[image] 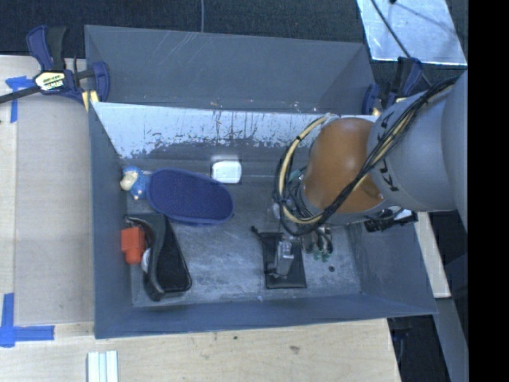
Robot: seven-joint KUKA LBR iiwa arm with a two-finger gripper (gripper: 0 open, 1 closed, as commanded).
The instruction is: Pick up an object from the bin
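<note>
Objects in the grey bin (pixel 238 62) are all sitting over on the left half, and the gripper (pixel 285 265) is hanging well apart from every one of them. It is pointing down at the floor right of centre, close to the front wall. I cannot tell whether the claw is apart or together from this angle. A dark square shape (pixel 286 280) is showing right at its tip, and whether that belongs to the tool or is lying on the floor, I cannot tell either.

Above the gripper, the orange cover (pixel 342 165) on the wrist is bulging out, with yellow and black cables (pixel 288 177) looping round its left side. The thick grey arm (pixel 433 157) is coming in over the right wall.

Nearest to the gripper, a blue oval thing (pixel 191 196) is lying flat, left of centre and towards the back. A small white block (pixel 227 170) is resting just beside its upper right end, against the foot of the back wall. At the blue oval's left end, a little yellow-and-blue piece (pixel 130 181) is tucking into the back left corner.

Down in the front left corner, a long black thing (pixel 169 265) is lying slantwise. A small orange thing (pixel 132 243) is pressing against its left side.
</note>
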